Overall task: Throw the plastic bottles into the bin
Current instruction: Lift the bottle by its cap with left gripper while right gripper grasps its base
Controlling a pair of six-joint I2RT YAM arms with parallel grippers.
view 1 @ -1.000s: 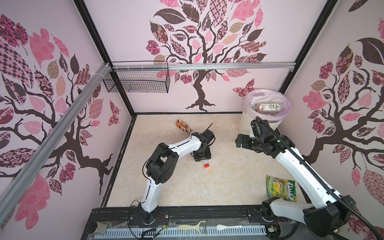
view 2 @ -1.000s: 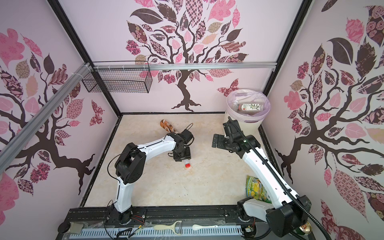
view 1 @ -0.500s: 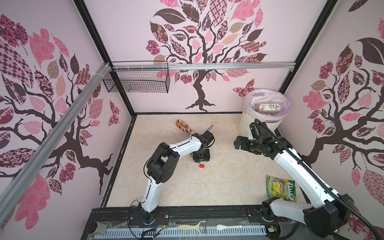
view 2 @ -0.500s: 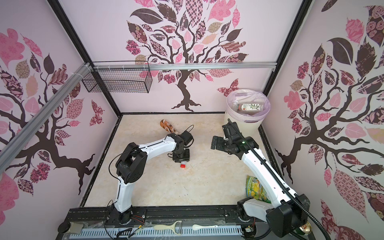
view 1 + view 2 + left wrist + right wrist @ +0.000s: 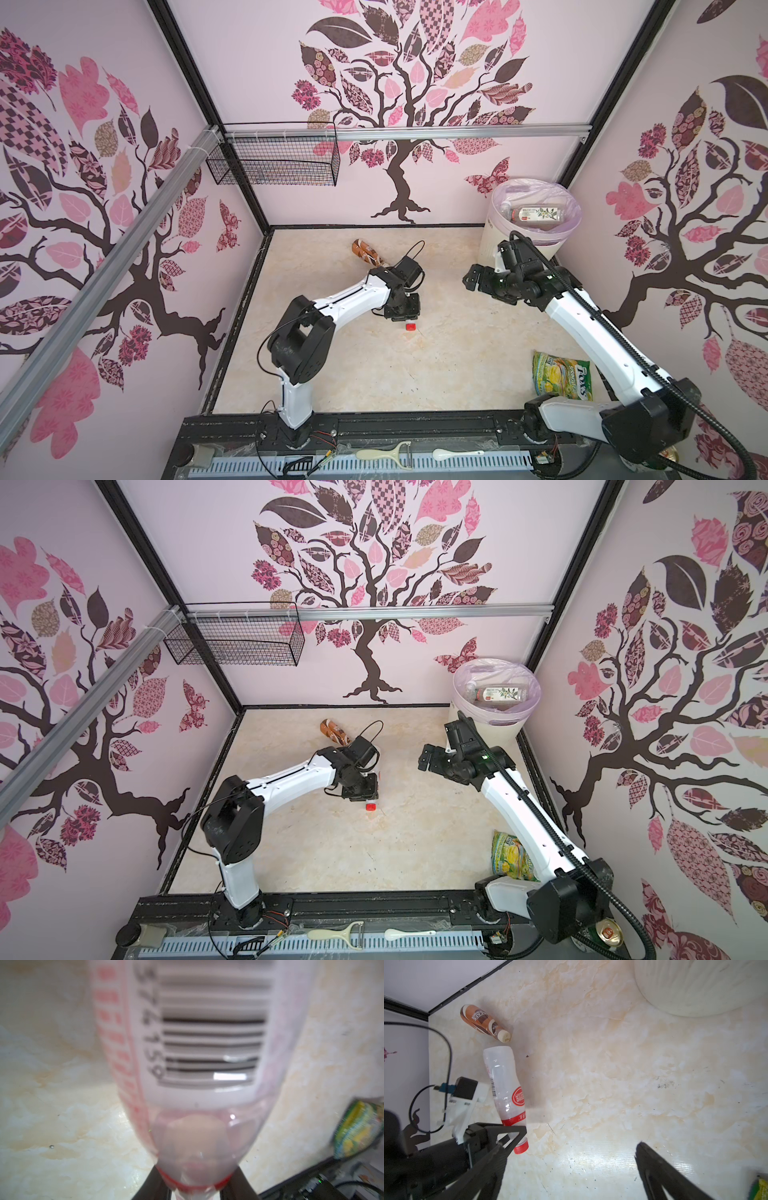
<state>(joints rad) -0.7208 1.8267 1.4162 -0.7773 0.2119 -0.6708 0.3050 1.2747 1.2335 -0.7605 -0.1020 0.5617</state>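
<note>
A clear plastic bottle (image 5: 505, 1093) with a red label and red cap has its neck lifted off the floor. My left gripper (image 5: 196, 1172) is shut on its neck. In both top views that gripper (image 5: 405, 309) hides the bottle's body, so only the red cap (image 5: 411, 327) (image 5: 370, 807) shows. A brown-wrapped bottle (image 5: 365, 252) (image 5: 481, 1020) lies just behind it. The cream bin (image 5: 528, 245) (image 5: 494, 729) stands at the back right with a bottle (image 5: 536, 214) inside. My right gripper (image 5: 471, 282) (image 5: 570, 1145) hangs open over bare floor beside the bin.
A yellow-green snack bag (image 5: 561, 374) (image 5: 357, 1128) lies near the right arm's base. A black wire basket (image 5: 274, 162) hangs on the back left wall. A green can (image 5: 609, 935) sits outside the front right corner. A peeler (image 5: 386, 453) and spoon (image 5: 455, 454) rest on the front rail.
My left gripper's jaws have closed onto the clear bottle's neck. The right gripper has drifted slightly leftward and stayed open.
</note>
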